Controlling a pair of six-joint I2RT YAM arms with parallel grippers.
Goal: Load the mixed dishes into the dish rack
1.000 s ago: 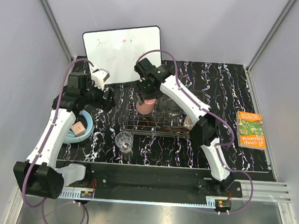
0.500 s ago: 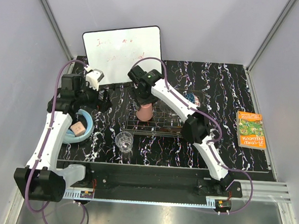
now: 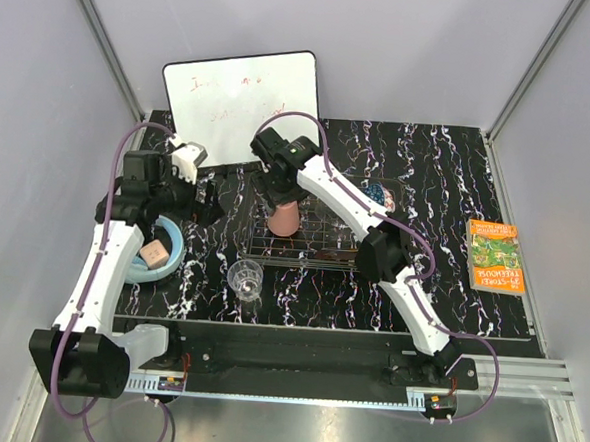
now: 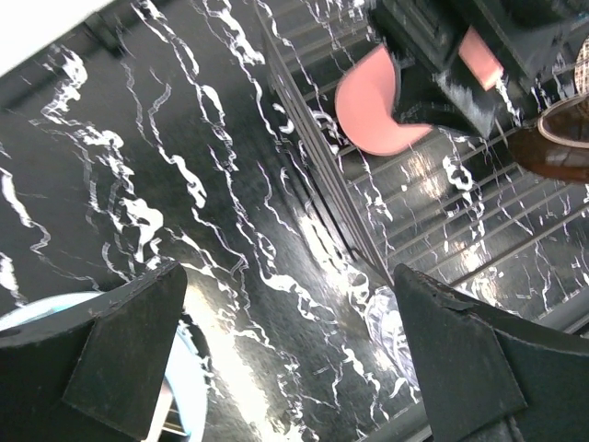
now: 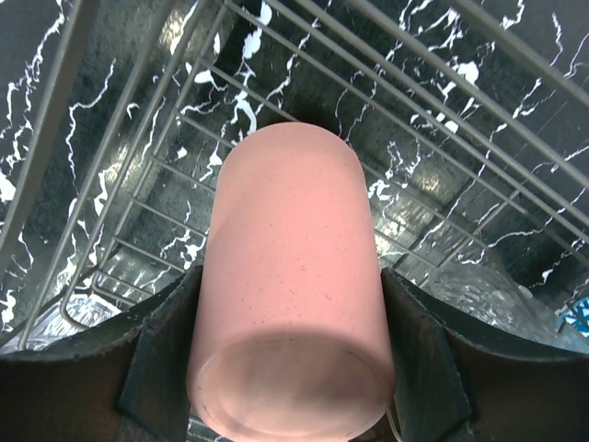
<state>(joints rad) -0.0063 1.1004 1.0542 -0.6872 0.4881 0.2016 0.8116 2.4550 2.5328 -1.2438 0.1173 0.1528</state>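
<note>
My right gripper [image 3: 283, 192] is shut on the pink cup [image 3: 283, 218]. It holds the cup upside down over the left end of the dark wire dish rack [image 3: 319, 245]. In the right wrist view the cup [image 5: 293, 276] fills the gap between my fingers [image 5: 161, 354], base toward the camera, with the rack's wires [image 5: 166, 175] below its mouth. I cannot tell whether it touches them. The clear stemmed glass [image 3: 245, 277] stands on the table in front of the rack. My left gripper [image 3: 210, 194] is open and empty left of the rack; its view shows the cup [image 4: 377, 101] and rack [image 4: 317, 161].
A plain light-blue bowl [image 3: 163, 251] holding a beige block sits at the left. A blue patterned bowl [image 3: 378, 196] lies at the rack's far right. A brown-rimmed dish [image 4: 563, 138] lies in the rack. The whiteboard [image 3: 240, 99] leans at the back and a book [image 3: 495, 255] lies at the right.
My right gripper has barely moved the pink cup, still over the rack's left end. My left arm has shifted slightly, staying open.
</note>
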